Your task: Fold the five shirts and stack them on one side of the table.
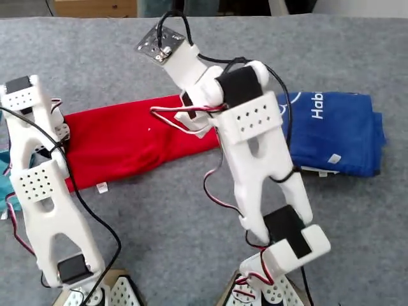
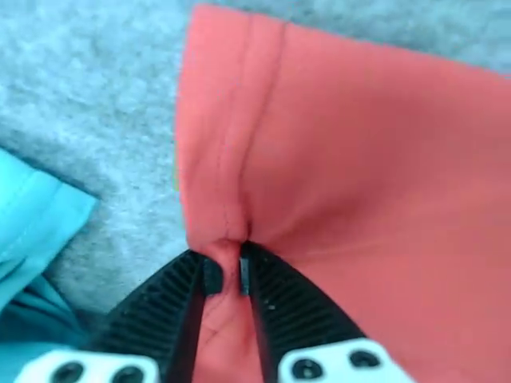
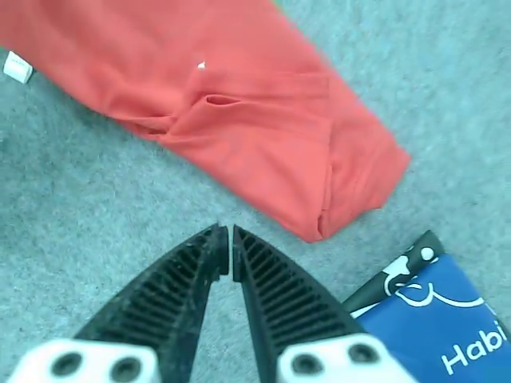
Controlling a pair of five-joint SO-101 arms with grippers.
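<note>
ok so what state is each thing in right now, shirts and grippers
red shirt: folded to a long strip, a bit rumpled
blue shirt: folded, lying flat
teal shirt: bunched, not folded
left gripper: shut on red shirt's end
right gripper: shut, empty

the left arm [image 1: 48, 191] extends forward, its left gripper [image 2: 226, 275] pinched tight on a fold of the red shirt [image 2: 359, 175]. the right arm [image 1: 261, 153] angles inward, its right gripper [image 3: 231, 243] pointing down, jaws closed together.
</note>
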